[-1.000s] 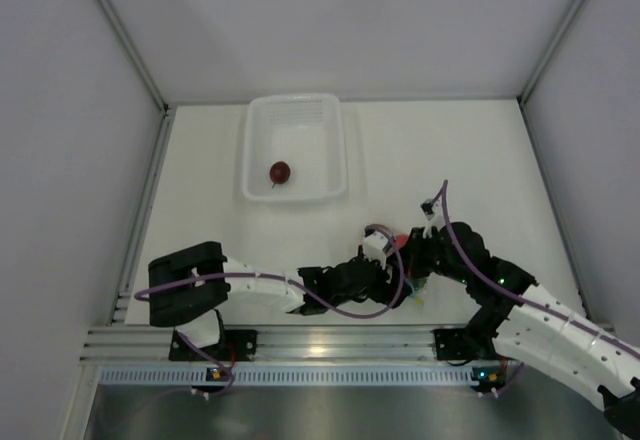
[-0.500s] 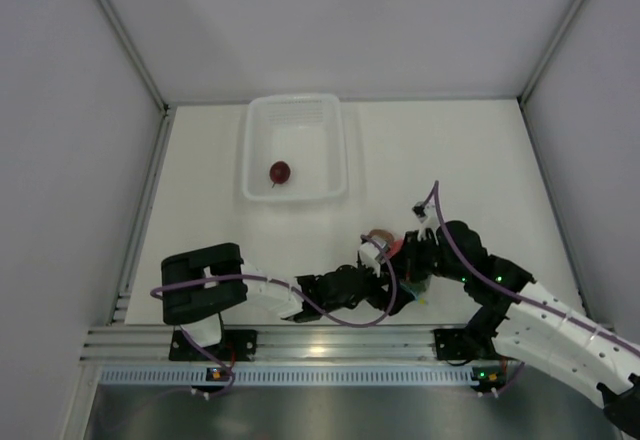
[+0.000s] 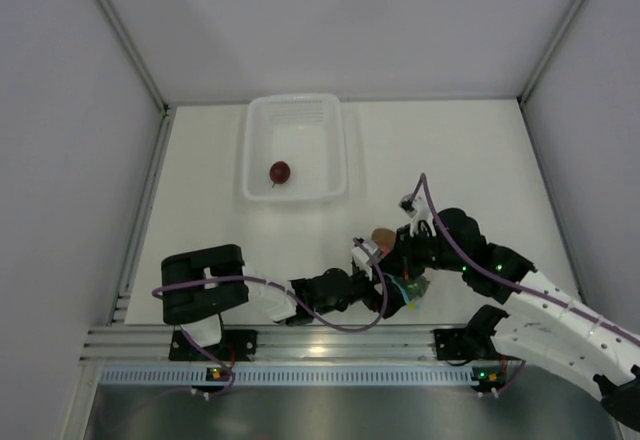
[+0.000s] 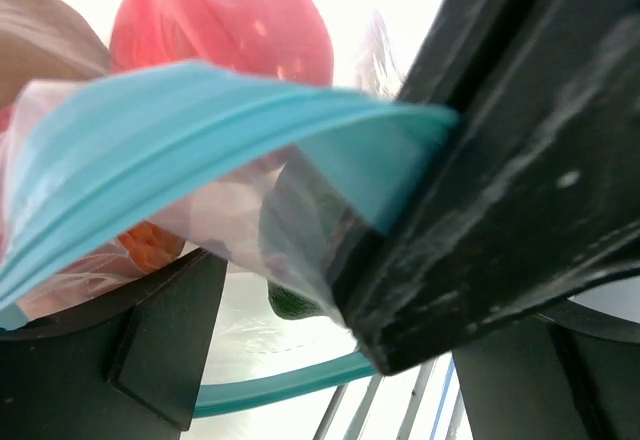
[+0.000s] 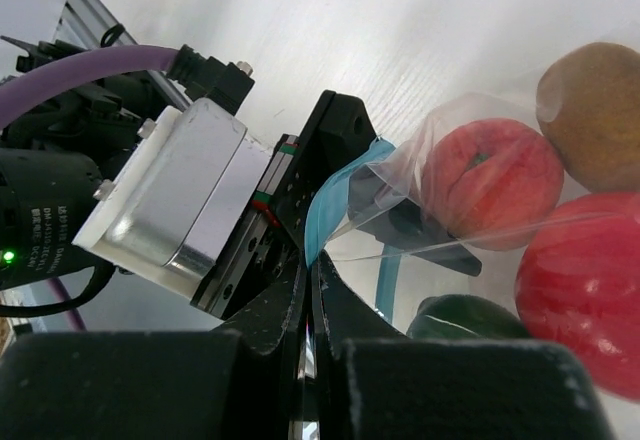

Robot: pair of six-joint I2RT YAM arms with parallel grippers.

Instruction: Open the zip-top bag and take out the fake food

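Left gripper (image 4: 300,300) has spread wider at the zip-top bag (image 4: 200,110) holding fake food (image 5: 490,180); right gripper (image 5: 310,295) clamps it.

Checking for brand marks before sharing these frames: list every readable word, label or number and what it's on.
White print on the left arm's black motor housing: too blurred to read.
On the zip-top bag and white tub: no text visible.

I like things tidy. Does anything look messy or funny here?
The zip-top bag at the front has its teal zip strip bent and twisted crooked. One dark fruit sits alone in the white tub. Nothing has spilled.
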